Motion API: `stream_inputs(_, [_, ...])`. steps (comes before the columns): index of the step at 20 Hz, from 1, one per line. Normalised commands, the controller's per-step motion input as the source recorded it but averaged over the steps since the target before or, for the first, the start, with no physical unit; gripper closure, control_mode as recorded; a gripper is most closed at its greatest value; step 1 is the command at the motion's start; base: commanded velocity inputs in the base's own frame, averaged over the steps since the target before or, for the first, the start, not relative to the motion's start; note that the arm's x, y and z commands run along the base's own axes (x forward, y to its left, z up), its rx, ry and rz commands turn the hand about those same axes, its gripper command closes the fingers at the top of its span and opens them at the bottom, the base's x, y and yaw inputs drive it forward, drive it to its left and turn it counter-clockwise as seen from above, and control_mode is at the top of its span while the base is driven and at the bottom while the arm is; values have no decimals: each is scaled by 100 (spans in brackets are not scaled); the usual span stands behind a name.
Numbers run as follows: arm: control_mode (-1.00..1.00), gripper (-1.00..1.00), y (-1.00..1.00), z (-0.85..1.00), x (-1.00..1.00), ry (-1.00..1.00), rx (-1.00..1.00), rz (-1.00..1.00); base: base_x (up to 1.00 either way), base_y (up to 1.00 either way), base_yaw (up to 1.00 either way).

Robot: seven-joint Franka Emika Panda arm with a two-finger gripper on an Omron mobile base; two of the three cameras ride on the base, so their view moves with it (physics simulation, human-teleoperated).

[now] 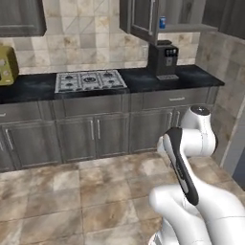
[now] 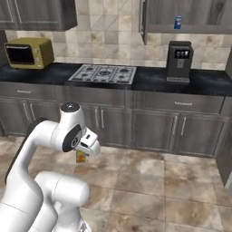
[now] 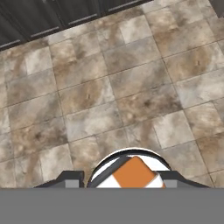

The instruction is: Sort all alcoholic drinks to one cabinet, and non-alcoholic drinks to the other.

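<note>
My gripper (image 3: 123, 181) points down over the tiled floor and is shut on the orange-yellow carton (image 3: 133, 172), whose top shows between the two dark fingers (image 3: 70, 179). In the right base view the carton (image 2: 80, 157) hangs under the hand, well short of the counter. The blue soda can (image 1: 162, 22) (image 2: 178, 22) stands on the shelf of the right wall cabinet, whose door (image 1: 142, 19) (image 2: 143, 20) is open. The other wall cabinet (image 1: 21, 16) (image 2: 36, 13) at the upper left is closed. Both bottles are out of view.
A black coffee machine (image 1: 162, 60) (image 2: 179, 61) stands on the dark counter under the open cabinet. A gas hob (image 1: 90, 80) (image 2: 104, 74) is set in the counter, with a yellow microwave (image 2: 29, 52) further left. Grey base cabinets (image 1: 95, 134) line the wall.
</note>
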Motion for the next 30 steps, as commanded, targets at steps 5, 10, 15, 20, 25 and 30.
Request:
stream_inputs(5, [100, 100, 0, 0, 0, 0, 0, 0, 66, -69, 3])
stream_inputs(10, [100, 100, 0, 0, 0, 0, 0, 0, 82, -55, 1])
stream_inputs(15, [100, 100, 0, 0, 0, 0, 0, 0, 68, -61, 2])
stream_inputs(20, [100, 100, 0, 0, 0, 0, 0, 0, 49, -64, 4])
stream_inputs(25, [100, 100, 0, 0, 0, 0, 0, 0, 50, -60, 3])
stream_inputs(30, [100, 100, 0, 0, 0, 0, 0, 0, 52, -50, 2])
